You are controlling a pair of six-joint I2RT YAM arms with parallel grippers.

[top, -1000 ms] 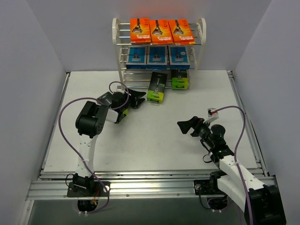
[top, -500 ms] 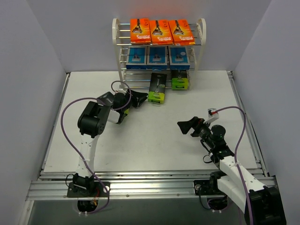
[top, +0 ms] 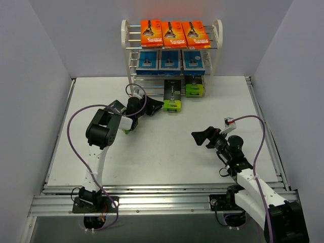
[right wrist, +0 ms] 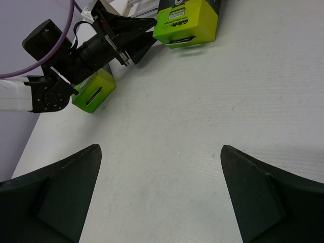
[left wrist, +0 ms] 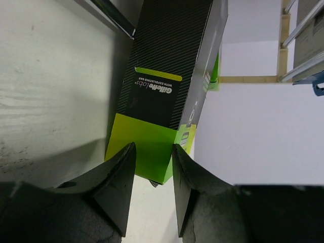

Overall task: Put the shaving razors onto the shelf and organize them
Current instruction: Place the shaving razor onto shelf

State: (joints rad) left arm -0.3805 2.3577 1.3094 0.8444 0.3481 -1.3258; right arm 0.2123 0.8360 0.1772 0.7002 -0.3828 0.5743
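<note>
Razor box (left wrist: 167, 76), striped black-and-lime cardboard, lies just beyond the narrowly parted left claw (left wrist: 153, 147); right claw (right wrist: 161, 148) spread wide.

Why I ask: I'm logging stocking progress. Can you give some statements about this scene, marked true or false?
1. Three orange razor packs sit on the shelf top tier. True.
2. The right gripper holds a blue pack. False: it is open and empty.
3. Three blue razor packs line the middle tier. True.
4. No razor pack lies on the table. False: a black-and-lime razor box lies there beside the left arm.
</note>
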